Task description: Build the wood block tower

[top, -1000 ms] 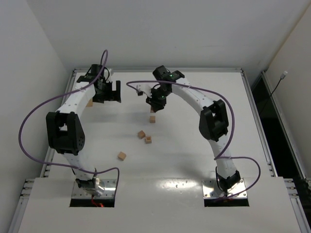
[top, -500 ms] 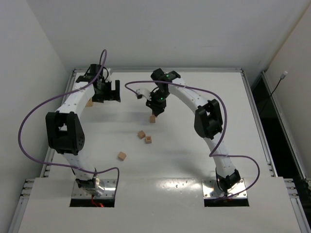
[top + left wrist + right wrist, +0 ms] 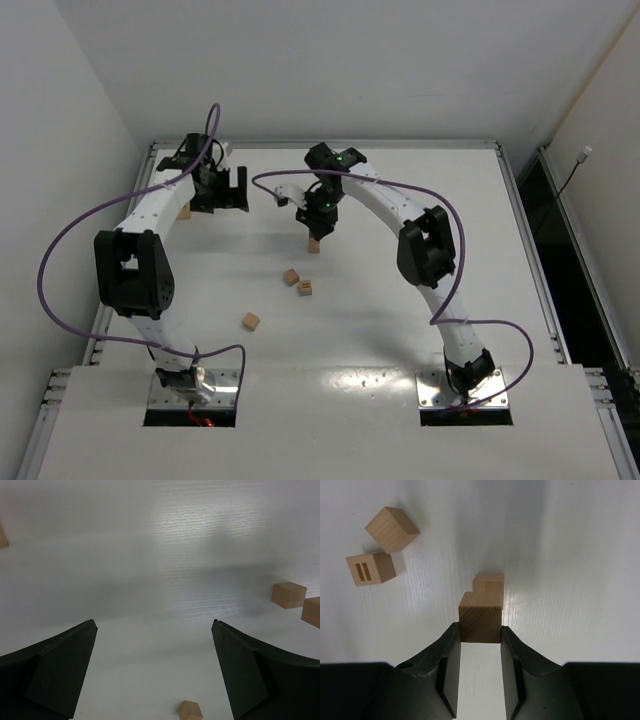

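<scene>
Lone cube (image 3: 250,321) nearest; two loose cubes (image 3: 291,277) just short of base cube (image 3: 313,246) — bare worktop (image 3: 470,190) right of it. Right tool (image 3: 480,630) clenched on held cube (image 3: 480,622), offset over the base cube — only the wrist view shows this. Left tool (image 3: 228,190) released, left of the base cube.

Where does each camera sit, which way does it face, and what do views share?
Top external: above and behind the bases, looking down on the table; both arms, left gripper and right gripper show.
Left wrist: on the left arm, looking down at table between its open fingers.
Right wrist: looking down past shut fingers at the held block over a second block.
Shared: top external and right wrist both show the second block and the marked block.
</scene>
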Robot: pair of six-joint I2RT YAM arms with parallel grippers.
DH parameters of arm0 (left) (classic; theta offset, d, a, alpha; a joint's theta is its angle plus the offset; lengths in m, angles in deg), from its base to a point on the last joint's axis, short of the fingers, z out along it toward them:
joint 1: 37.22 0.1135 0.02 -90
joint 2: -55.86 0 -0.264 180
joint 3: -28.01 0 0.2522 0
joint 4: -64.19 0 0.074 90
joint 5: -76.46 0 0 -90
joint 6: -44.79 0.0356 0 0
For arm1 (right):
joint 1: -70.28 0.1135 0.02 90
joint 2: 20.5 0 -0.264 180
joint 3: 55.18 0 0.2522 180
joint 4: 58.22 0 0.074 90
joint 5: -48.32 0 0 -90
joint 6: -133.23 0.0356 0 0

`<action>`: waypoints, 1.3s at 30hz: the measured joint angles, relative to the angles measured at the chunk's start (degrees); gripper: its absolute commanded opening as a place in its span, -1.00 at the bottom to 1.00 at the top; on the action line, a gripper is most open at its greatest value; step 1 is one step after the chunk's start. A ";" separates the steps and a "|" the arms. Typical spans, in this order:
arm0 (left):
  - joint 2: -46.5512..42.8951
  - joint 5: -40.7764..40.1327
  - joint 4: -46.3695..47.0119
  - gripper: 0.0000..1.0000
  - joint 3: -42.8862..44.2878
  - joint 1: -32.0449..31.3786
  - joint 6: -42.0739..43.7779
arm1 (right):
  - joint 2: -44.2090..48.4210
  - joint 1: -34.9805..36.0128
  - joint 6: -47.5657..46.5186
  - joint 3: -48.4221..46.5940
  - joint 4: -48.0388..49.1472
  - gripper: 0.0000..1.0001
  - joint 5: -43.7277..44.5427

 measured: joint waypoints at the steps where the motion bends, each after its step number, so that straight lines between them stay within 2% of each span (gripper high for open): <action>1: 0.00 0.00 0.00 1.00 0.00 0.00 0.00 | -0.09 0.22 0.04 -0.13 0.13 -1.00 0.20; 20: 0.00 0.48 0.39 1.00 -0.96 0.00 0.00 | -3.10 0.66 0.35 -1.33 0.94 -1.00 0.96; 39: 0.00 0.70 0.44 1.00 -1.07 0.00 0.00 | -3.87 0.66 0.66 -1.53 1.20 -0.88 1.40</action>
